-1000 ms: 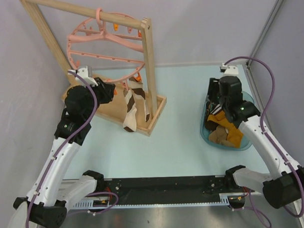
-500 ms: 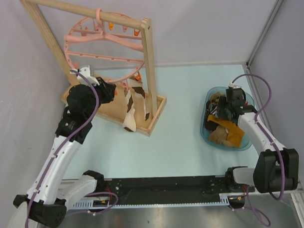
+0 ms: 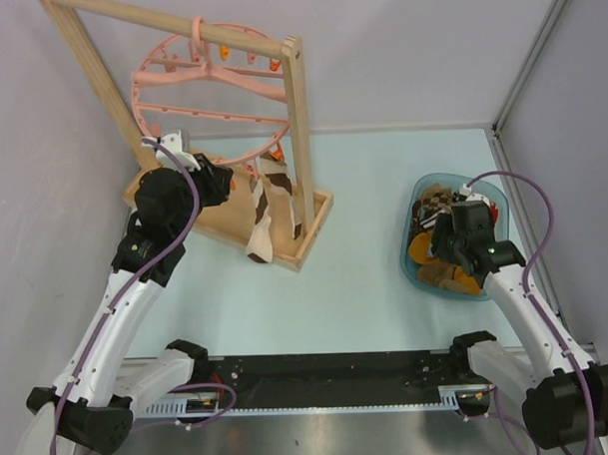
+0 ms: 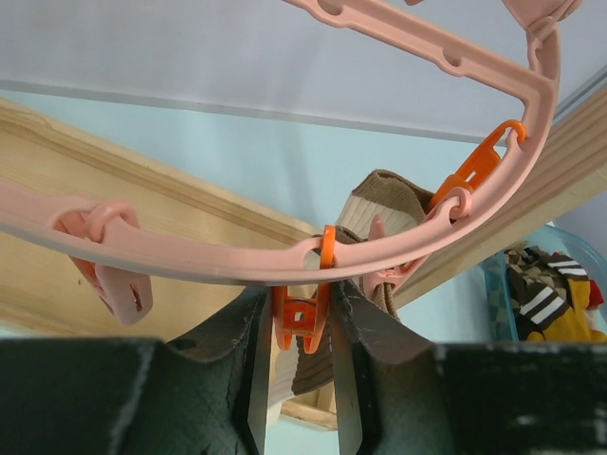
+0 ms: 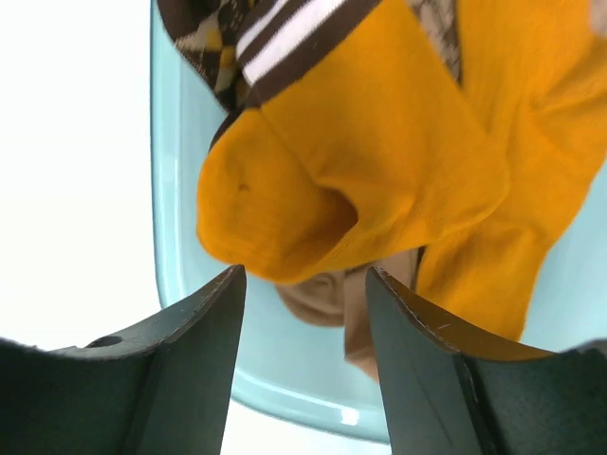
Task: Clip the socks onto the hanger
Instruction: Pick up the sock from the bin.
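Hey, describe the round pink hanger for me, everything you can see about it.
The hanger is a round pink plastic ring with crossbars, hanging upright by its hook from the top rail of the wooden rack. Small pink and orange clips dangle along its rim and bars. Two cream-and-brown socks hang from lower clips. The left gripper is closed around one orange clip at the bottom of the rim.

Far left, hanger (image 3: 212,115) on rack (image 3: 299,128), two socks (image 3: 262,224) beneath; right, other socks (image 3: 421,249) in tub (image 3: 406,256).
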